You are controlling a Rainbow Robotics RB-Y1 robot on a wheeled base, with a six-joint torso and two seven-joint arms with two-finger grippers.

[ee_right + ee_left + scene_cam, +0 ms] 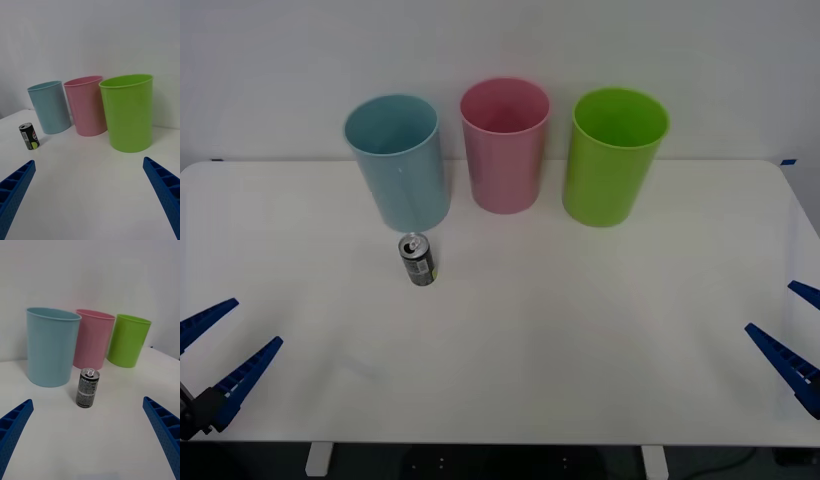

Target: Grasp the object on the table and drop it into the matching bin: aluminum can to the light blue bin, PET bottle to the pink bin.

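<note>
The aluminum can (pixel 417 259) is standing upright on the white worktop (pixel 580 340), just in front of the light blue bin (pixel 398 162) and a little apart from its base; it is a small dark cylinder with a shiny silver pull-tab top, printed lettering on its side and a yellowish patch low on the label, seen from the right wrist camera (pixel 29 136) and, closer up, from the left wrist camera (pixel 87 387). Nothing is touching the can. Beside the light blue bin, away from the can, the pink bin (pixel 504 145) is standing, and past that a lime green bin (pixel 614 156); all three are smooth plastic cylinders, slightly tapered toward the base, open at the top and lined up in a row along the worktop's far side against a pale wall. The left gripper (pixel 220 345) is hovering over the near left corner of the worktop, well apart from the can, its ribbed blue jaws spread wide and gripping nothing. The right gripper (pixel 797 325) is sitting at the near right edge of the worktop, farther still from the can, its blue jaws likewise spread wide and empty. The worktop itself is looking flat, matte and rounded at its corners.
</note>
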